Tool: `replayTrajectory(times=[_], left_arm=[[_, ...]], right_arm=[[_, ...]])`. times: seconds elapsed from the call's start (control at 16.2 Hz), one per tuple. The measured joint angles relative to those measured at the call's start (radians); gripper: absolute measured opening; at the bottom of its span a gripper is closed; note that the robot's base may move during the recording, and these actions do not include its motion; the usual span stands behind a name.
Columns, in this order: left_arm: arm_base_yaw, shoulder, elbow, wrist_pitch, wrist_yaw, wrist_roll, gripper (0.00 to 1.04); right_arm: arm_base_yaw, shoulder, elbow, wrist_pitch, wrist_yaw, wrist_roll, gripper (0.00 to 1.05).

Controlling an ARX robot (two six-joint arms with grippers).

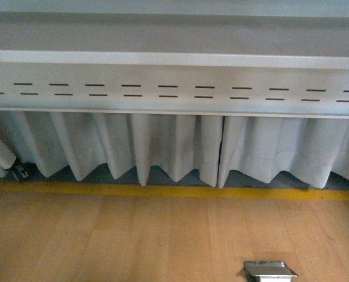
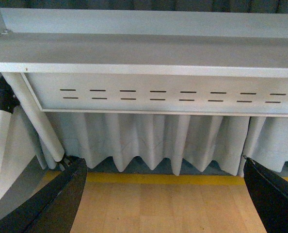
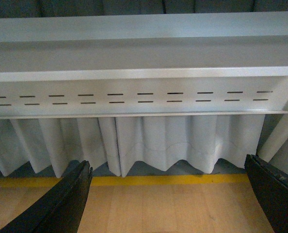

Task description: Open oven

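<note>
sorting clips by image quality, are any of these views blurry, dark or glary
Front view: soft all over, bluish cast, a bright glint on the metal floor plate. Left wrist view: sharper, the slotted panel evenly lit, deep shade beneath the curtain. Right wrist view: clear, a pale sheen along the edge of the beam; no view is dark.

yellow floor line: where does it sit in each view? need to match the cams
Front: the yellow floor line crosses the full width, between the curtain hem and the wood floor.
Left wrist: same strip, seen between the left gripper's fingers.
Right wrist: same strip, seen between the right gripper's fingers.
Shared landmark: the slotted grey panel above the curtain.
</note>
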Motion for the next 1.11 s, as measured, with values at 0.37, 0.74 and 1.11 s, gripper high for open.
replayTrajectory(times=[0.37,0.74,1.11], left_arm=[[0.0,0.0,0.0,0.0,0.0,0.0,0.98],[0.0,0.0,0.0,0.0,0.0,0.0,0.98],[0.0,0.0,0.0,-0.001,0.0,0.0,0.98]], right_arm=[[0.0,0.0,0.0,0.0,0.0,0.0,0.98],[0.0,0.0,0.0,0.0,0.0,0.0,0.98],[0.0,0.0,0.0,-0.002,0.0,0.0,0.98]])
